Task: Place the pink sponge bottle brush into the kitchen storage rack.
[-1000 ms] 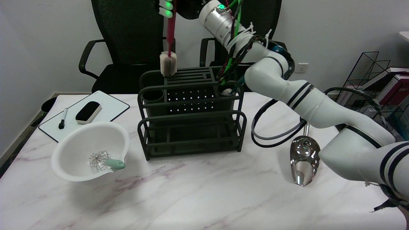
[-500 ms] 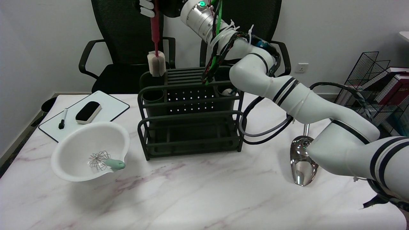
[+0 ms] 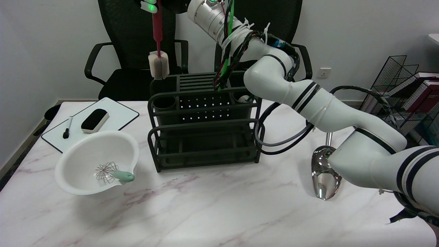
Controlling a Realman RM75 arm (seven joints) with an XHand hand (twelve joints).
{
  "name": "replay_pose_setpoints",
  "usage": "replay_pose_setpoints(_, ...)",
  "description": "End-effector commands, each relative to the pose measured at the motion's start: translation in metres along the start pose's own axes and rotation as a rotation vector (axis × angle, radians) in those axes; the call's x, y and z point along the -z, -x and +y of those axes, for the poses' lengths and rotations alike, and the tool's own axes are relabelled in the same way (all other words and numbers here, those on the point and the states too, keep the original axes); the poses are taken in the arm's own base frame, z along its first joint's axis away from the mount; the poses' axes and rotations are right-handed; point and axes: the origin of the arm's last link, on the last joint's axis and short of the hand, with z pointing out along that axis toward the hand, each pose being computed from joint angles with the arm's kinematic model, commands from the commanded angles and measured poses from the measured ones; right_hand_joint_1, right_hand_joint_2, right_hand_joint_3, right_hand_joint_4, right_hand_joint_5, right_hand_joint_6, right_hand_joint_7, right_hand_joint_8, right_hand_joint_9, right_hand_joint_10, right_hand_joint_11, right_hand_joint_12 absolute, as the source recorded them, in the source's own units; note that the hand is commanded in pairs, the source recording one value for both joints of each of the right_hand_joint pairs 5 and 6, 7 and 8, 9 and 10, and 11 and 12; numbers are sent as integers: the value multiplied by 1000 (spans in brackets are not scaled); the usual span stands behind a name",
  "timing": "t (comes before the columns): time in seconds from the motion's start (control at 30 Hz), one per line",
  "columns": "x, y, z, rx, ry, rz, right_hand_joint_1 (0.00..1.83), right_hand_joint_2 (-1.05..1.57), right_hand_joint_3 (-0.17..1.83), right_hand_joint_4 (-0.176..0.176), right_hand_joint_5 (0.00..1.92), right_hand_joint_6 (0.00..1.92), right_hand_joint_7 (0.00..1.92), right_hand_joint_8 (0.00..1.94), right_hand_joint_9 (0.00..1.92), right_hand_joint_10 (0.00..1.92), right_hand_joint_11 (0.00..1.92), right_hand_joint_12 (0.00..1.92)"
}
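1. While the right arm reaches across from the tabletop's near right corner to above the far edge, the right hand point(image 3: 156, 4) sits at the picture's top edge, mostly cut off, with its fingers closed on the handle of the pink sponge bottle brush point(image 3: 158, 51).
2. The brush hangs upright, handle up and pale sponge head down, in the air just above the far left corner of the kitchen storage rack point(image 3: 205, 120), not touching it.
3. The dark rack stands upright on the marble tabletop point(image 3: 212, 209) near the middle of its far edge, with a round cup holder at each top end.
4. Near the left edge a white bowl point(image 3: 97, 161) holds a small whisk with a green handle point(image 3: 113, 173).
5. At the far left corner lies a whiteboard point(image 3: 116, 116) carrying a black eraser point(image 3: 94, 120) and a marker point(image 3: 67, 127).
6. Toward the right edge a shiny metal scoop point(image 3: 324, 175) lies partly hidden under the arm.
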Motion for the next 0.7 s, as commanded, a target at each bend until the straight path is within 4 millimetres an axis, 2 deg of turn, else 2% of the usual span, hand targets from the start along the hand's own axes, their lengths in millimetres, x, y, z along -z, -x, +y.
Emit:
replay_pose_setpoints(0.03,2,1,32,-75,62,17,975,1571,471,0,1920,1920,1920,1920,1920,1920,1850,1850)
replay_pose_setpoints(0.33,8,-11,62,-94,117,66,976,1563,497,0,1920,1920,1920,1920,1920,1920,1838,1838)
replay_pose_setpoints(0.7,18,-14,78,-124,139,85,982,1548,515,0,1920,1920,1920,1920,1920,1920,1838,1838)
